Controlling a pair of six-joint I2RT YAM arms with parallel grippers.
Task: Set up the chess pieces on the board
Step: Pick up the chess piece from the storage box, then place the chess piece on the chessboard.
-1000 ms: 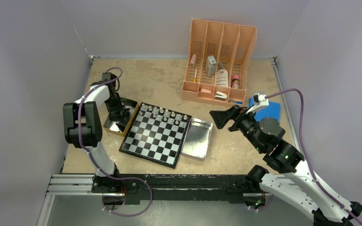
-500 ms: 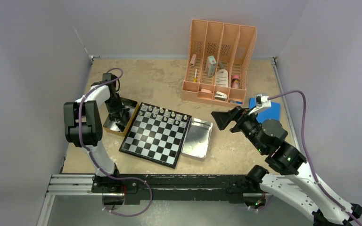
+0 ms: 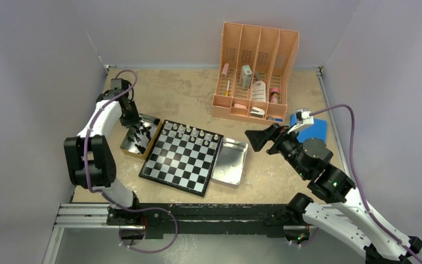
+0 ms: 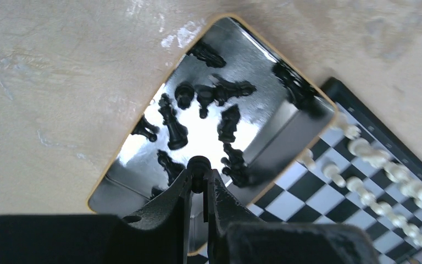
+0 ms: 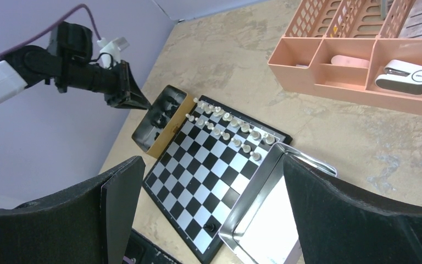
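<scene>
Left gripper [image 4: 199, 176] pinches a black piece [image 4: 199, 163] over the tin [image 4: 198, 135]. Next it should carry the piece to the board's [image 4: 286, 204] near rows. Right gripper [image 5: 211, 187] gapes wide, empty.

No text, numbers, brand marks or signs can be read in any view. The small box [image 3: 246, 77] in the peach organizer [image 3: 236, 33], far beyond the right jaws, is too small for any print to be made out. The board [image 3: 181, 159] rim shows no legible markings.
</scene>
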